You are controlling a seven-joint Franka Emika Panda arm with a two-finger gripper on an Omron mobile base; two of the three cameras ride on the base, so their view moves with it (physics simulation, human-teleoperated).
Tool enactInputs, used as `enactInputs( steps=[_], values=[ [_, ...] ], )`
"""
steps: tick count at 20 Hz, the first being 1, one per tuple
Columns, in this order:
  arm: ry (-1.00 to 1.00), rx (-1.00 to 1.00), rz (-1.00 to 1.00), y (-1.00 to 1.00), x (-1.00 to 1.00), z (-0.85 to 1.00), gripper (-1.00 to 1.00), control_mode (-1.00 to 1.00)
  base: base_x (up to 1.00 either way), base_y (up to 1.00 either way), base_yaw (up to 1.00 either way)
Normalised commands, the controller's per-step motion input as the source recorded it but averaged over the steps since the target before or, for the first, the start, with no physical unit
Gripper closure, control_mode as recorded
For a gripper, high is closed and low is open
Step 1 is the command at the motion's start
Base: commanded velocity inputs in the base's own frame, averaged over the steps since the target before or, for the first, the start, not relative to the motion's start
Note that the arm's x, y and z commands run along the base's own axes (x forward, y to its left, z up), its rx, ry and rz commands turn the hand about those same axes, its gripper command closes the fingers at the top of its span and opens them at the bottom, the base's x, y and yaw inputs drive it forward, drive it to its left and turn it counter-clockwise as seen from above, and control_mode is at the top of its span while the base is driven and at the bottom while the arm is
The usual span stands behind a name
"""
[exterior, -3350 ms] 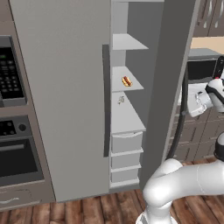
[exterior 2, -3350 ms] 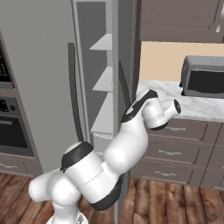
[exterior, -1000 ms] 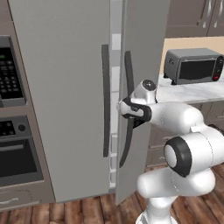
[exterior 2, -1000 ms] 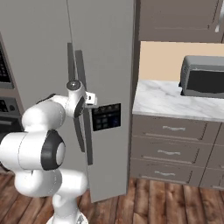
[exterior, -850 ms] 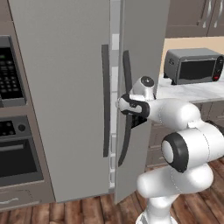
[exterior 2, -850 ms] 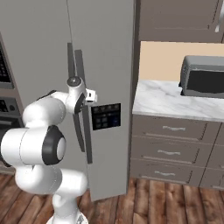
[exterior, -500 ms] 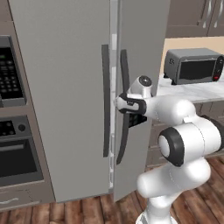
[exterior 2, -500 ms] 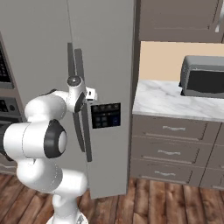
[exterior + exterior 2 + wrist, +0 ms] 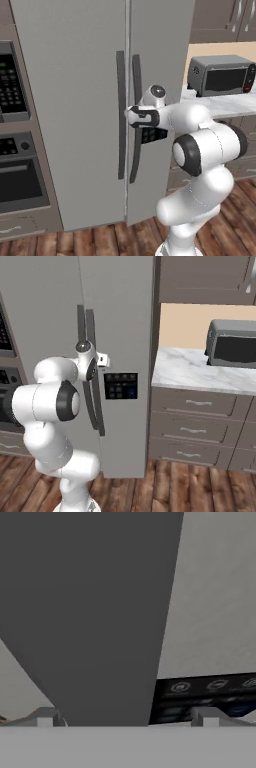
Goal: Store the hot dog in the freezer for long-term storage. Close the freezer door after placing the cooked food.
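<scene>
Freezer door (image 9: 155, 60) nearly shut, hand (image 9: 131, 116) alongside

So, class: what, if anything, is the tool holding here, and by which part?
Nothing is clearly held: the tool sits against the freezer door astride its handle; grip cannot be told.

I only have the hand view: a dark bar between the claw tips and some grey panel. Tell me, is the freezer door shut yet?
Observer: Not quite. In the left base view the freezer door stands slightly ajar, its lower edge out from the wider door.
Operator: Where is the claw on it?
Observer: The claw sits at the door's dark handle, about mid-height, just above the dispenser panel.
Operator: Anything beside the arm?
Observer: A toaster oven stands on the counter to the arm's right, apart from it.
</scene>
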Motion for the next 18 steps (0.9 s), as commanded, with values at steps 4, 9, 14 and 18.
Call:
enactInputs(
  steps=[4,9,14,18],
  values=[
    [0.00,0.00,-0.08,0.12,0.43,0.03,-1.00,-1.00,0.00,0.00,0.00],
    [0.00,0.00,-0.09,0.13,0.50,0.00,-1.00,-1.00,0.00,0.00,0.00],
    [-0.08,0.00,-0.10,0.12,0.40,0.00,-1.00,-1.00,0.00,0.00,0.00],
    [-0.01,0.00,-0.01,0.00,0.56,0.05,-1.00,-1.00,0.00,0.00,0.00]
  ],
)
